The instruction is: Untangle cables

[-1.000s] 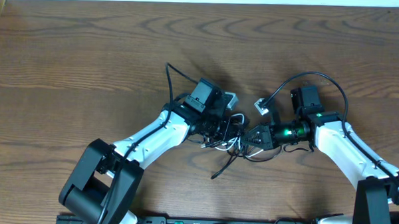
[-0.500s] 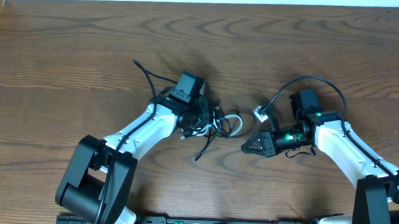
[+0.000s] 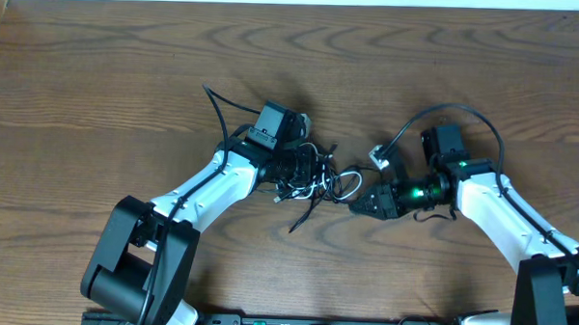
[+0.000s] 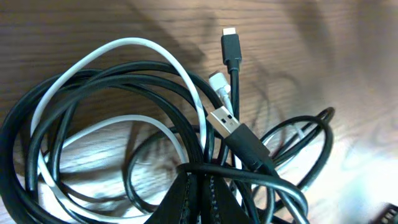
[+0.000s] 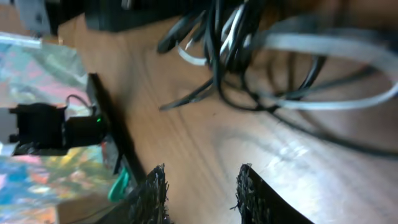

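Overhead view: the cables (image 3: 320, 181) hang bunched above the table (image 3: 128, 80), pinched in the left gripper (image 3: 297, 172). Its jaws stay clamped on black strands, and the white cable (image 4: 155, 50) loops just beside it. Half a second ago the right gripper (image 3: 357, 205) stood closed, well apart from the left gripper. Now it remains in place, at the bundle's far edge, jaws parted and empty. This looks like the start of a fresh grab, and the tangle is not yet undone.

Smooth, faintly glossy plastic-sheathed cables (image 3: 313, 178) hang above a matt, grained wooden table (image 3: 129, 70).
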`<state>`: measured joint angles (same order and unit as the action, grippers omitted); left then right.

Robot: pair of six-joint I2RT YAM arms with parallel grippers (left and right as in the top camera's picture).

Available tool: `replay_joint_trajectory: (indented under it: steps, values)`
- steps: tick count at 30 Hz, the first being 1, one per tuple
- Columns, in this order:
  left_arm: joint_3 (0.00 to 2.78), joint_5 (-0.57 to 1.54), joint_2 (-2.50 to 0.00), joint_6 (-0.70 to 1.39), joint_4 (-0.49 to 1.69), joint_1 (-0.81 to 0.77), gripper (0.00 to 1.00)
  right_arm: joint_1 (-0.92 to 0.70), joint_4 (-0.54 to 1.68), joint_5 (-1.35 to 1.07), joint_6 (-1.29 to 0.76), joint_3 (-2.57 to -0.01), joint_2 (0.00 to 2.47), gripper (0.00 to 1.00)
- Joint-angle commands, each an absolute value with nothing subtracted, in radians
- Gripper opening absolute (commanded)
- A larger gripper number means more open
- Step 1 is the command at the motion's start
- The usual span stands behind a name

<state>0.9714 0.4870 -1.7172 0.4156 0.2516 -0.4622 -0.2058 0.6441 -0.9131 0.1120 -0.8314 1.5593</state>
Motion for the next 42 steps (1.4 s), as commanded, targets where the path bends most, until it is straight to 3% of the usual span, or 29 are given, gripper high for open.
replay_joint_trajectory:
  steps: [1, 15, 30, 33, 37, 42]
  values:
    - [0.970, 0.550, -1.733, 0.424, 0.244, -0.466, 0.07, -0.230, 0.638, -0.808, 0.098, -0.898, 1.549, 0.34]
    - [0.970, 0.551, -1.733, 0.450, 0.245, -0.466, 0.08, -0.472, 0.495, -0.437, 0.056, -0.905, 1.549, 0.28]
    - [0.970, 0.585, -1.733, 0.450, 0.245, -0.466, 0.08, -0.571, 0.394, -0.208, 0.002, -0.905, 1.549, 0.24]
    - [0.970, 0.592, -1.733, 0.450, 0.249, -0.466, 0.08, -0.571, 0.366, -0.208, -0.007, -0.905, 1.549, 0.18]
    - [0.970, 0.592, -1.733, 0.450, 0.252, -0.466, 0.08, -0.571, 0.362, -0.210, -0.035, -0.905, 1.549, 0.03]
    - [0.971, 0.592, -1.733, 0.483, 0.240, -0.465, 0.08, -0.571, 0.403, -0.219, -0.040, -0.905, 1.549, 0.01]
